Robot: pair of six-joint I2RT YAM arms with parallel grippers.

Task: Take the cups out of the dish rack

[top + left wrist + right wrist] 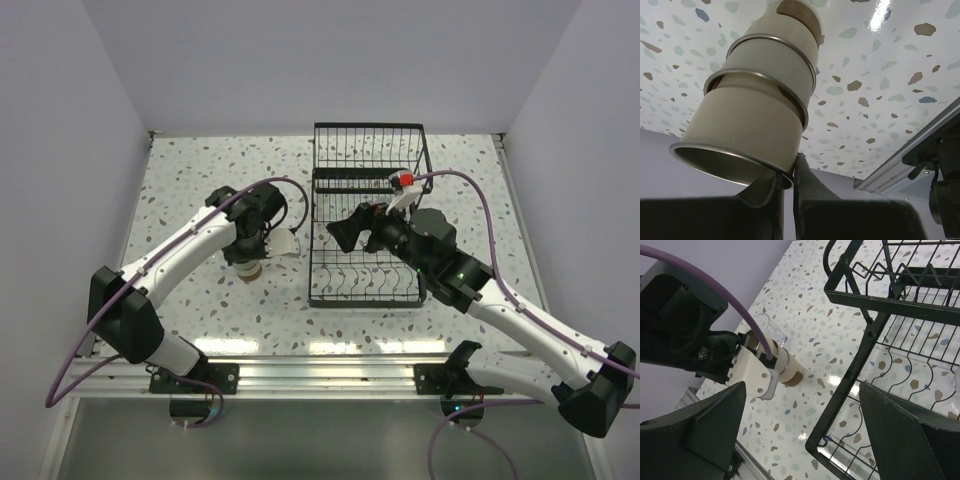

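My left gripper (250, 252) is shut on the rim of the nearest of three nested cups (755, 115). They are pale tan with steel rims and a brown base. The stack hangs tilted just over the table, left of the dish rack (312, 250), and also shows in the right wrist view (787, 367). I cannot tell whether it touches the table. A clear cup (771, 326) stands on the table just behind it. My right gripper (358, 238) is open and empty above the rack's left side (855, 370). I see a clear cup in the rack.
The black wire rack fills the table's middle right, its taller basket section at the far end (368, 150). A red-and-white tag (404, 180) sits on the right arm's cable over the rack. A metal rail (320, 368) runs along the near edge. Grey walls enclose the table.
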